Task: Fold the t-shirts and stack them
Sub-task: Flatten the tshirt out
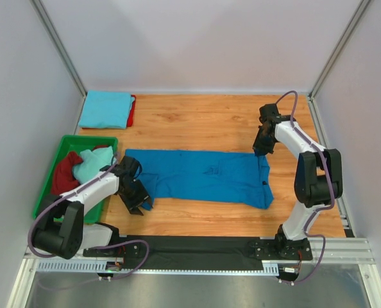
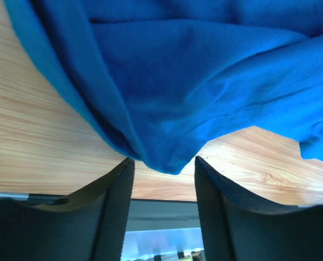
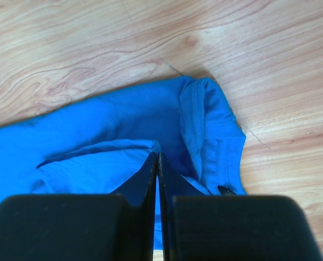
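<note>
A royal blue t-shirt [image 1: 203,174] lies folded lengthwise across the middle of the wooden table. My left gripper [image 1: 138,197] is at its near left corner. In the left wrist view the left gripper [image 2: 164,160] is open, and a hanging corner of the blue cloth [image 2: 167,98] reaches just to its fingertips. My right gripper [image 1: 261,149] is at the shirt's far right end by the collar. In the right wrist view the right gripper [image 3: 157,155] is shut on a fold of the shirt [image 3: 96,157]. A folded sky blue t-shirt [image 1: 106,108] lies on a red one [image 1: 133,110] at the back left.
A green plastic tray [image 1: 88,138] at the left edge holds a maroon shirt [image 1: 63,173] and a pale aqua shirt [image 1: 91,163]. White walls close the back and both sides. A black strip [image 1: 197,247] runs along the near edge between the arm bases.
</note>
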{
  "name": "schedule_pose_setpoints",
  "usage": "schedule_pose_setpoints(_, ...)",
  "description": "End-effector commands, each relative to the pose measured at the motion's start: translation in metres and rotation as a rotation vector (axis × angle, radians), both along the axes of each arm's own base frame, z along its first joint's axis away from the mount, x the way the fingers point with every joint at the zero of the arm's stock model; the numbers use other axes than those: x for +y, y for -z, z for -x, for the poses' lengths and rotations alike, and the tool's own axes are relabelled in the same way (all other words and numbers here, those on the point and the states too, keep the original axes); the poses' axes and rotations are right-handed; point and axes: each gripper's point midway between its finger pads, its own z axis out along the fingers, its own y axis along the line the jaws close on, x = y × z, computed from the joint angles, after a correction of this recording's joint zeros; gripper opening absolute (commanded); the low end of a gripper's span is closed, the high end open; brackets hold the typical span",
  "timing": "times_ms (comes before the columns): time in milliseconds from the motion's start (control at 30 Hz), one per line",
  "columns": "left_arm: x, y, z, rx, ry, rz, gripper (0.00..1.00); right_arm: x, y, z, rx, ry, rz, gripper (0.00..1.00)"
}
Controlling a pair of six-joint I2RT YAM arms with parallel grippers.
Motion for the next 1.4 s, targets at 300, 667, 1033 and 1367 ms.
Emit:
schedule_pose_setpoints(300, -0.009, -0.007, -0.028, -0.085, 0.0, 0.022, 0.0, -0.005, -0.034, 0.008, -0.053, 0.01, 0.007, 0.0)
schedule_pose_setpoints(667, 0.001, -0.209, -0.139, -0.615, 0.117, -0.051, 0.0, -0.079, -0.207, -0.035, -0.503, 0.298, 0.125, 0.0)
schedule_pose_setpoints(1033, 0.015, -0.379, -0.159, -1.017, 0.123, -0.059, 0.0, -0.095, -0.424, 0.044, -1.071, 0.368, 0.093, 0.0)
schedule_pose_setpoints(1367, 0.039, -0.498, -0.081, -1.44, 0.173, -0.15, 0.0, -0.1, -0.555, 0.242, -1.621, 0.369, 0.067, 0.0)
